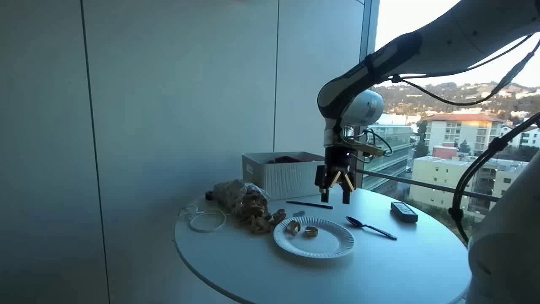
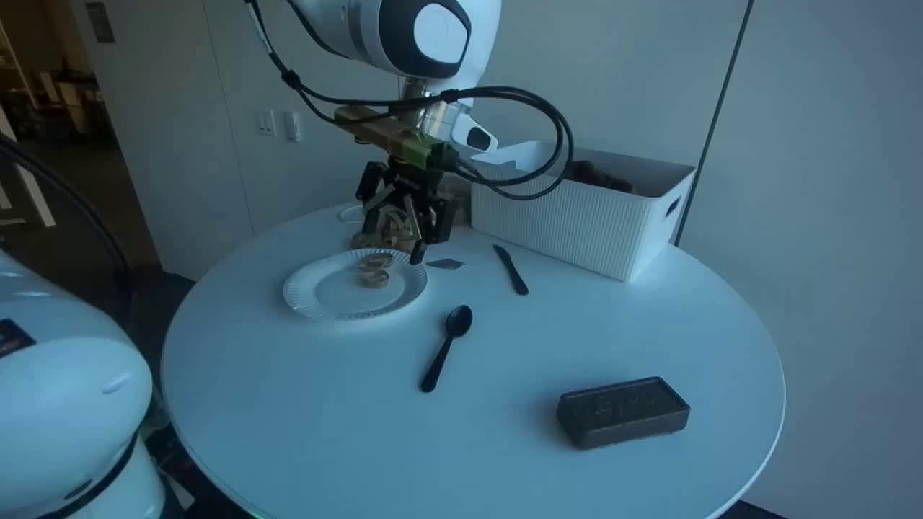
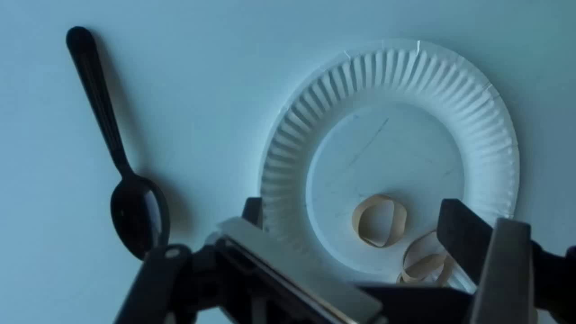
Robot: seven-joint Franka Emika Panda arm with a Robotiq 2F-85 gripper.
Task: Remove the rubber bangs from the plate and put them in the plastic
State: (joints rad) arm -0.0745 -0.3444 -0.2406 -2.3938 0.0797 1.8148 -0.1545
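Two tan rubber bands lie on a white paper plate [image 1: 327, 250]. One rounded band [image 3: 398, 225] sits near the plate's middle. A looped band [image 3: 423, 267] lies nearer the rim, partly hidden by a finger in the wrist view. Both show in an exterior view, the rounded one [image 1: 311, 229] right of the looped one [image 1: 298, 226]. A clear plastic bag [image 1: 230, 195] lies on its side beyond the plate, with several bands [image 1: 258, 211] spilling from its mouth. My gripper [image 1: 335, 198] is open and empty, pointing down above the table; the wrist view shows its fingers [image 3: 353, 212] spread over the plate.
A ribbed white basket [image 2: 562, 227] with dark contents stands by the wall. A black knife [image 1: 310, 204], a black spoon [image 2: 447, 346], a dark rectangular box [image 2: 624, 412] and a small grey flat piece [image 2: 445, 264] lie on the round table. A white ring [image 1: 206, 230] lies beside the bag.
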